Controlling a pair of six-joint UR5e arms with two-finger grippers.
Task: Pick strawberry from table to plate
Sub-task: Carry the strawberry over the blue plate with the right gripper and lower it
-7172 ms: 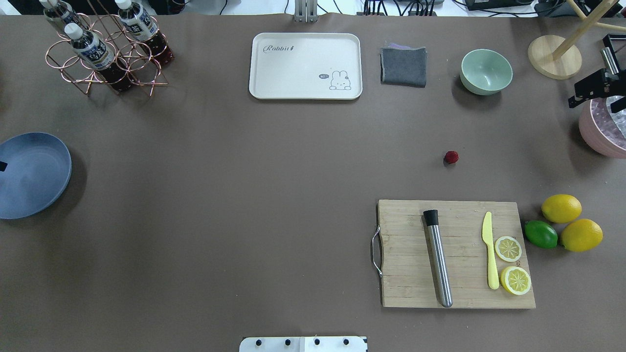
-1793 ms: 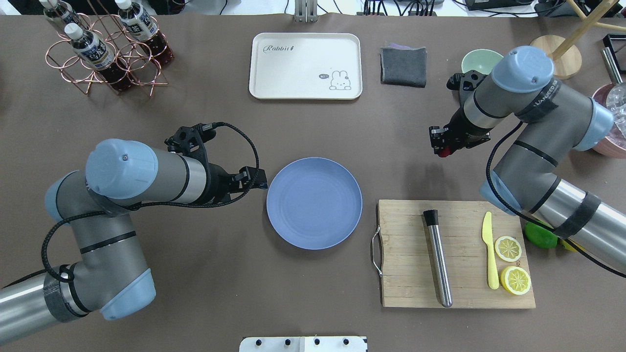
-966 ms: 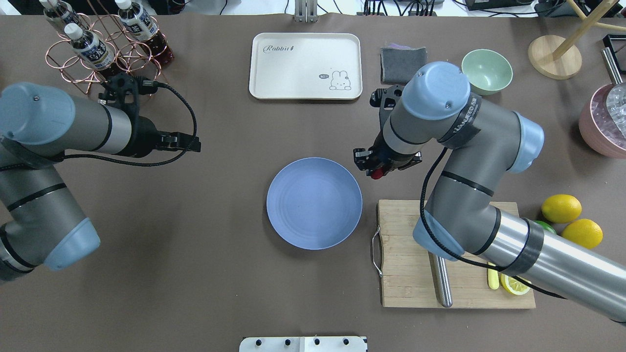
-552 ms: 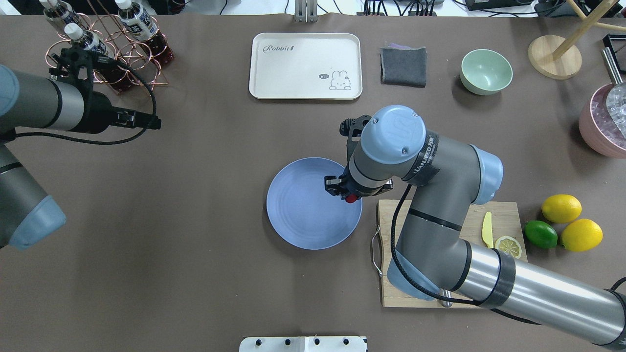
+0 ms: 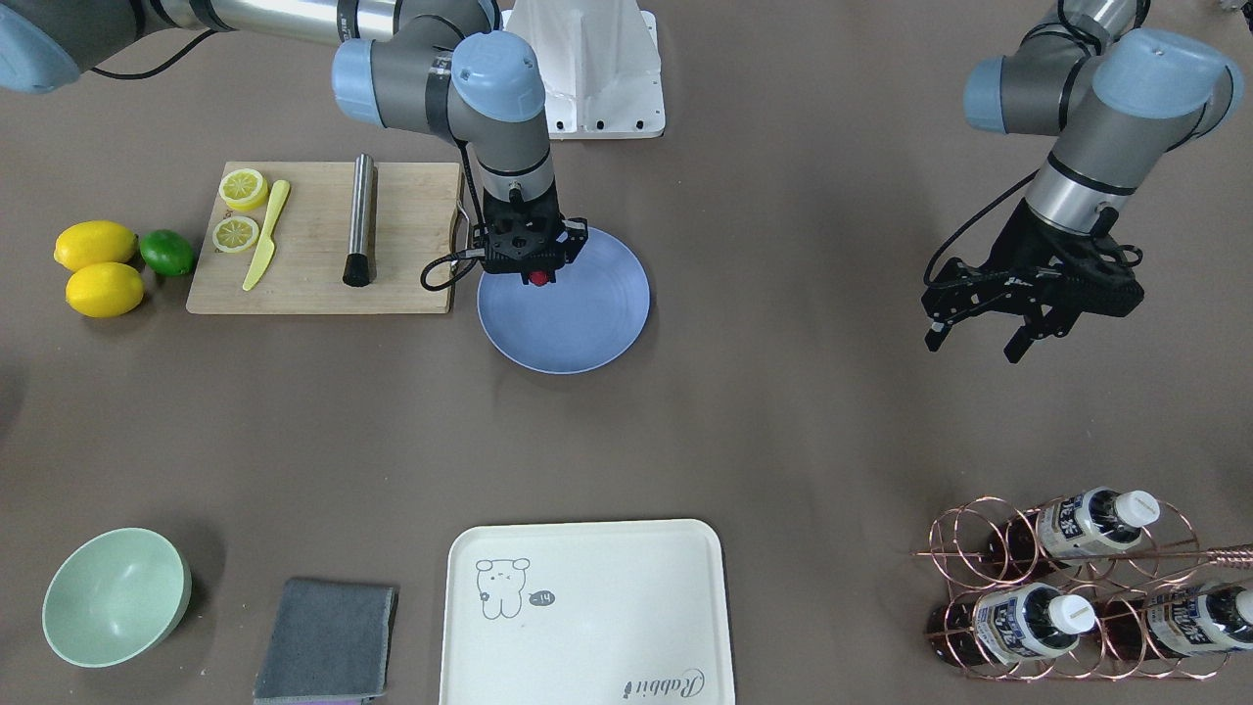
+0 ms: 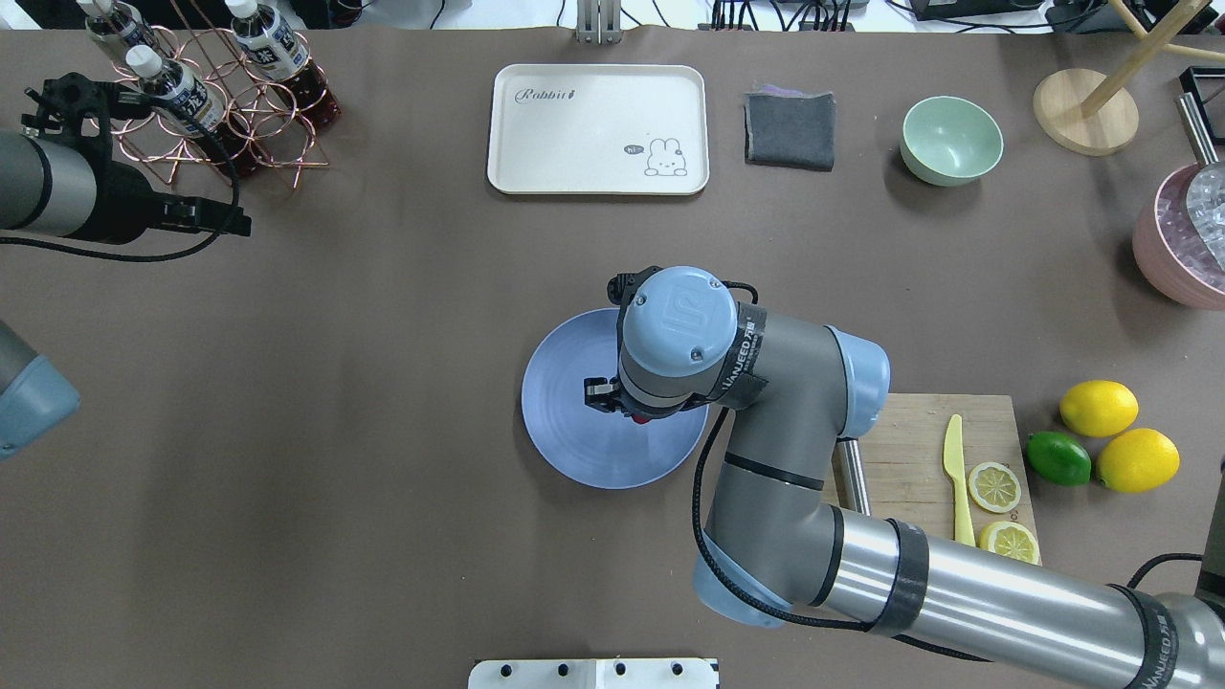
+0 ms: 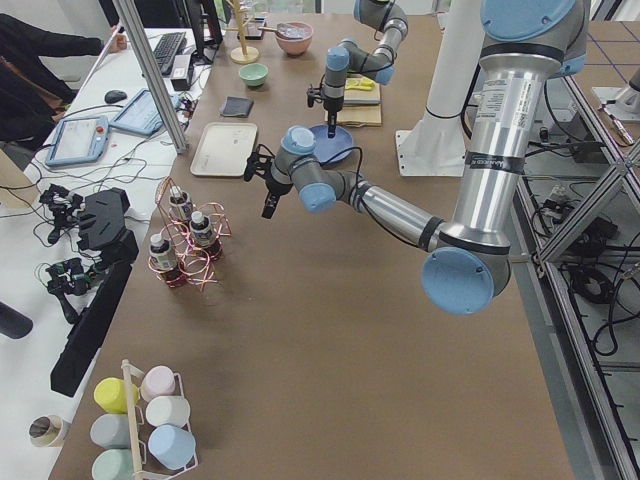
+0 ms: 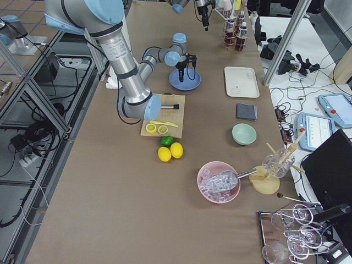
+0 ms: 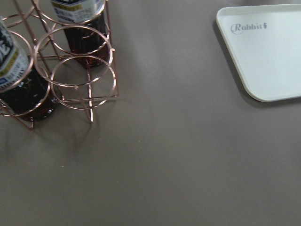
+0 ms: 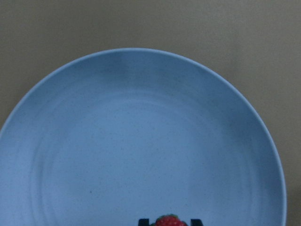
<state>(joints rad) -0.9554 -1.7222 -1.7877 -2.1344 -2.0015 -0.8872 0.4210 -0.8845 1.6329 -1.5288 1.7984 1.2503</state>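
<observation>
My right arm had swung across the desk (image 6: 383,536) to the blue plate (image 6: 565,435), where my right claw (image 5: 539,275) hung clenched on the strawberry (image 10: 168,220). I judged only the release remained. My left claw (image 5: 975,339) had withdrawn, spread empty.

A small red strawberry (image 10: 168,221) sits pinched in the right claw (image 5: 538,273) above the round blue plate (image 5: 587,328), which lies flat mid-desk (image 5: 803,421).

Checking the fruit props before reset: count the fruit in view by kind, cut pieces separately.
Whole lemons: 2
Lime: 1
Lemon slices: 2
Strawberry: 1
Total: 6
</observation>
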